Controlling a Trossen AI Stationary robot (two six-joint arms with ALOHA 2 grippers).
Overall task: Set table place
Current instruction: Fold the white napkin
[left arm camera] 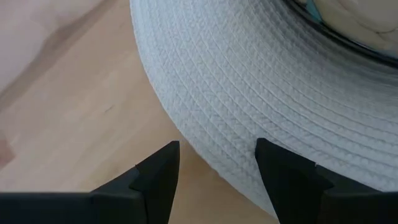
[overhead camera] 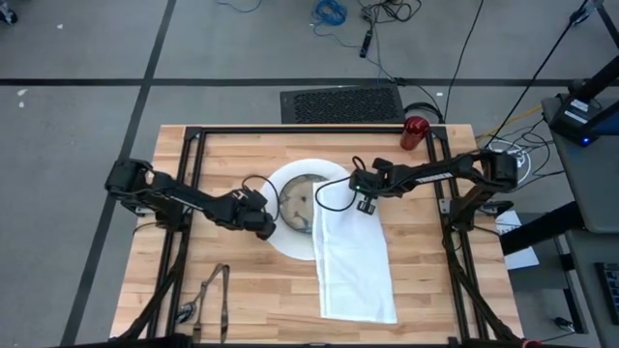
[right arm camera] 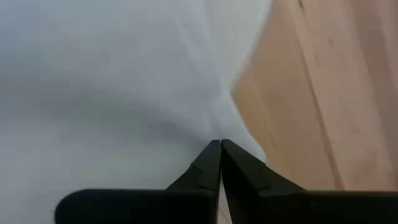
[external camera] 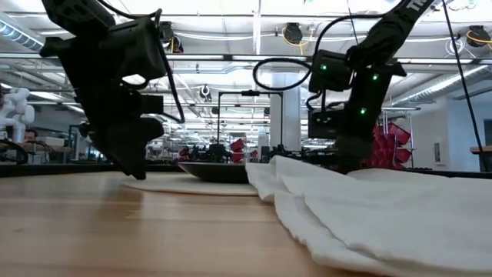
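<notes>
Left tool (overhead camera: 263,224) released, straddling plate (overhead camera: 290,244) rim on counter (overhead camera: 251,290); right tool (overhead camera: 366,205) clenched, fingertips on napkin (overhead camera: 356,259) far end, grasp unclear.

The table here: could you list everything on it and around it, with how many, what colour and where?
table: one, pale wood with black frame, centre of the floor
plate: one, white, mid-table
bowl: one, beige and blue, on the plate
napkin: one, white, beside the plate on the right arm's side, overlapping its rim
cup: one, red, far right corner of the table
cutlery: dark metal, near edge on the left arm's side; count unclear
grille: one, black, on the floor beyond the table
cables: several, blue and black, on the floor
left gripper: one, dark, open, at the plate's rim
right gripper: one, dark, shut, on the napkin's far end
</notes>
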